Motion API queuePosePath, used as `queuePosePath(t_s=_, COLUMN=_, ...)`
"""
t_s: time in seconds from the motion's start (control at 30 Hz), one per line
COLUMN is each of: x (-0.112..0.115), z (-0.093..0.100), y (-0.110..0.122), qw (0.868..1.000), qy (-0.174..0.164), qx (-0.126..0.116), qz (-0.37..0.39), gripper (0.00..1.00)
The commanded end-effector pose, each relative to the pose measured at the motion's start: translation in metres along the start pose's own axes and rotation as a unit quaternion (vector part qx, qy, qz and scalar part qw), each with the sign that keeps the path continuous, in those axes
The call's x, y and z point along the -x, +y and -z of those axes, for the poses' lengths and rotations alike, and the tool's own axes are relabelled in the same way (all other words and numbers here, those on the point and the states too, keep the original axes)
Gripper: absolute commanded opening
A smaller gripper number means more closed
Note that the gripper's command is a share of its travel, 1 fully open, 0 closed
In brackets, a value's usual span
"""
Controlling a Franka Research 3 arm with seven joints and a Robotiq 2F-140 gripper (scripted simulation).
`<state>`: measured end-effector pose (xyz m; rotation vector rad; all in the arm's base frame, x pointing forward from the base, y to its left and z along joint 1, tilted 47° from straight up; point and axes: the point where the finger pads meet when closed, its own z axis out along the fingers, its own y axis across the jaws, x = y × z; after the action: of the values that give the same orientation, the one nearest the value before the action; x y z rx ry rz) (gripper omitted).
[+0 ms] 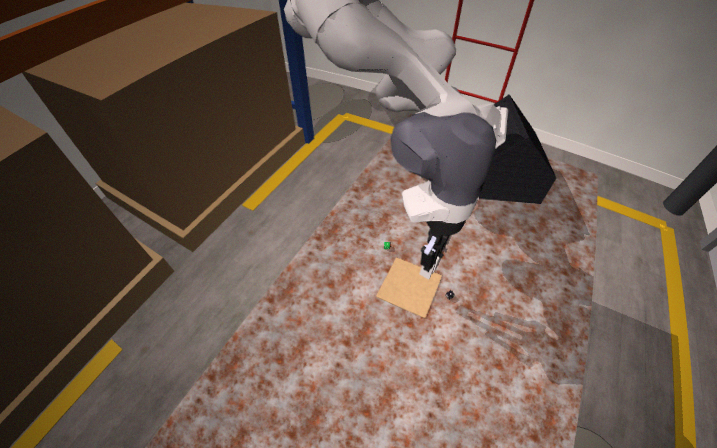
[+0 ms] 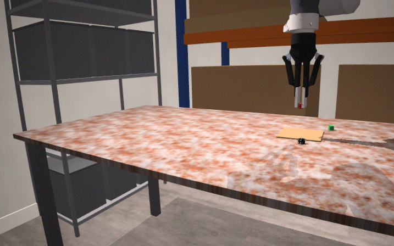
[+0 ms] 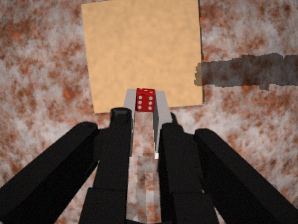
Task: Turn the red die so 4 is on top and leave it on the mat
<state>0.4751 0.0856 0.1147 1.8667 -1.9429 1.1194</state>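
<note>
Now your black gripper [image 2: 299,105] pinched the small red die [image 3: 145,100] in its fingers, high above the flat tan square mat [image 3: 141,50].

The table [image 2: 167,143] is mottled rust-orange and white, with a dark wood-grain edge. On it the mat [image 1: 408,288] is plain tan. Left of the mat lies a green die [image 1: 387,244], right of it a black die [image 1: 450,294] with white pips. Above the mat a red die [image 3: 145,100] with white pips sits between the pale grey fingertips of the black gripper [image 3: 141,116].
</note>
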Motion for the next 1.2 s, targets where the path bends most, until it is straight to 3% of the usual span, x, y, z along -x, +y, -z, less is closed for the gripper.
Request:
queuePosePath(t_s=0.0, x=-0.005, z=0.0, y=-0.002, qw=0.996, qy=-0.001, qx=-0.001, qz=-0.087, gripper=0.07)
queuePosePath(t_s=0.3, x=-0.014, z=-0.001, y=-0.005, qw=0.989, qy=-0.002, qx=0.0, qz=-0.149, gripper=0.07)
queuePosePath(t_s=0.47, x=-0.024, z=-0.001, y=-0.008, qw=0.977, qy=-0.002, qx=0.001, qz=-0.214, gripper=0.07)
queuePosePath(t_s=0.83, x=-0.032, z=-0.002, y=-0.023, qw=0.973, qy=-0.013, qx=-0.014, qz=-0.229, gripper=0.07)
queuePosePath(t_s=0.97, x=-0.051, z=-0.003, y=-0.061, qw=0.966, qy=-0.044, qx=-0.054, qz=-0.247, gripper=0.07)
queuePosePath(t_s=1.1, x=-0.081, z=-0.001, y=-0.109, qw=0.952, qy=-0.098, qx=-0.11, qz=-0.268, gripper=0.07)
queuePosePath(t_s=1.17, x=-0.09, z=-0.001, y=-0.121, qw=0.947, qy=-0.118, qx=-0.126, qz=-0.272, gripper=0.07)
